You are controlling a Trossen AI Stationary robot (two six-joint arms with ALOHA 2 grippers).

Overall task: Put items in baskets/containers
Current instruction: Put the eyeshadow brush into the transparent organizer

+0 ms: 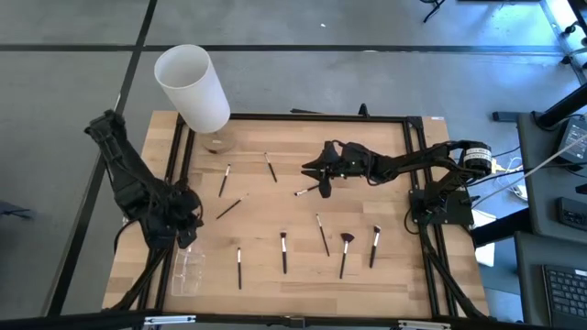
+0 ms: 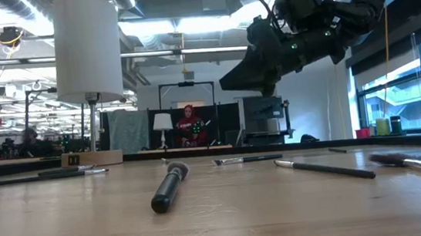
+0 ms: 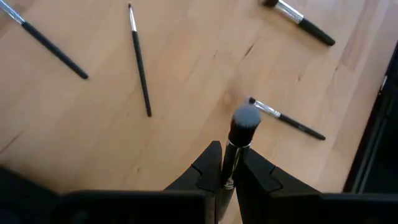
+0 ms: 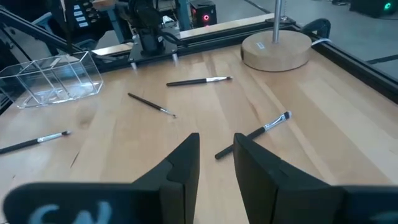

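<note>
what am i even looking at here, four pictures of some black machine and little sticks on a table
It is a robot with two dark arms working at a wooden table, each arm ending in a two-finger gripper. One picture looks straight down, one looks level across the tabletop, and two come from cameras on the arms' wrists.

The little sticks are makeup brushes scattered on the wood, one with a fan-shaped head. A clear plastic container sits at the table's near left corner, beside the left arm. The tall white cylinder stands on a round wooden base.

The left gripper is shut on a stubby brush. The right gripper hangs open above another brush, holding nothing.
</note>
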